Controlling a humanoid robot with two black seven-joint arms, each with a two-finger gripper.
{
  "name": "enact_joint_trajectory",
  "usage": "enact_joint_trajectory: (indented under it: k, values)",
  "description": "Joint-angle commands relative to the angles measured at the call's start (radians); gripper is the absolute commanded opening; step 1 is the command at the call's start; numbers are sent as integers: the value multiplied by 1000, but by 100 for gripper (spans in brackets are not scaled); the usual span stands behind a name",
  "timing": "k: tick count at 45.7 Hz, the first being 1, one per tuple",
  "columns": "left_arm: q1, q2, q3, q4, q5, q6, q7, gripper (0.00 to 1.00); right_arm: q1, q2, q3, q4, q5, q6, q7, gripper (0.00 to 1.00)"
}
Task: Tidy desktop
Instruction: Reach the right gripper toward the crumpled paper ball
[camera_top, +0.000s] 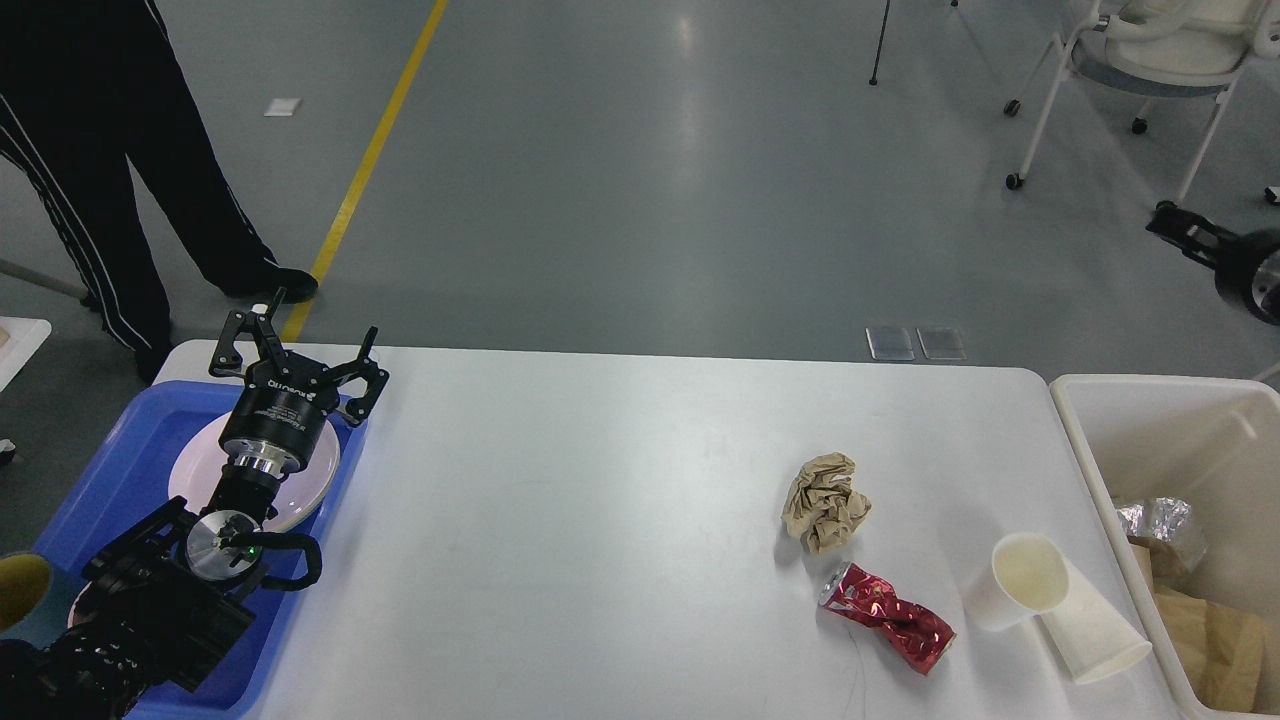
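Partly tidied: crumpled brown paper ball (824, 502), crushed red can (888, 616), white paper cups (1062, 606) left on white tabletop (600, 520); left fingers (232, 336) spread empty, right gripper (1190, 232) state unclear.

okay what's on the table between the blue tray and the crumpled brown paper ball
Nothing. In the head view, the stretch of white desktop between the blue tray and the crumpled brown paper ball is bare.

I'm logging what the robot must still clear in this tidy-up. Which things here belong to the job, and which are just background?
Part of the job:
desktop
crumpled brown paper
crushed red can
two paper cups
off-white bin
blue tray holding a white plate

Just around:
white chair
person's legs
yellow floor line
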Motion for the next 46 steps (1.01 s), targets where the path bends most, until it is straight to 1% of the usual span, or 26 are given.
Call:
enact_joint_trajectory:
  k: [1, 2, 7, 13, 16, 20, 24, 28, 32, 39, 42, 46]
  values:
    - [0, 0, -1, 0, 0, 0, 0, 99, 240, 37, -2, 230, -103, 79, 8, 100]
    - [0, 0, -1, 0, 0, 0, 0, 99, 293, 41, -2, 297, -137, 88, 8, 100]
    - [0, 0, -1, 0, 0, 0, 0, 100, 470, 64, 5, 537, -247, 120, 9, 100]
    - [0, 0, -1, 0, 0, 0, 0, 99, 616, 75, 10, 791, -304, 204, 8, 100]
    - [0, 0, -1, 0, 0, 0, 0, 99, 654, 80, 10, 881, -324, 254, 8, 100]
    - [0, 0, 1, 0, 0, 0, 0, 100, 686, 81, 13, 963, -344, 292, 8, 100]
    - [0, 0, 1, 0, 0, 0, 0, 99, 722, 84, 16, 1083, -344, 301, 8, 100]
    - [0, 0, -1, 0, 0, 0, 0, 99, 743, 121, 22, 1203, -332, 295, 8, 100]
    - [0, 0, 1, 0, 0, 0, 0, 99, 743, 136, 25, 1221, -320, 284, 8, 100]
    - [0, 0, 1, 0, 0, 0, 2, 99, 699, 126, 13, 1148, -318, 249, 5, 100]
    - [0, 0, 1, 0, 0, 0, 0, 99, 653, 106, -2, 1102, -318, 229, 5, 100]
    - [0, 0, 1, 0, 0, 0, 0, 99, 592, 47, -31, 1039, -318, 179, 5, 100]
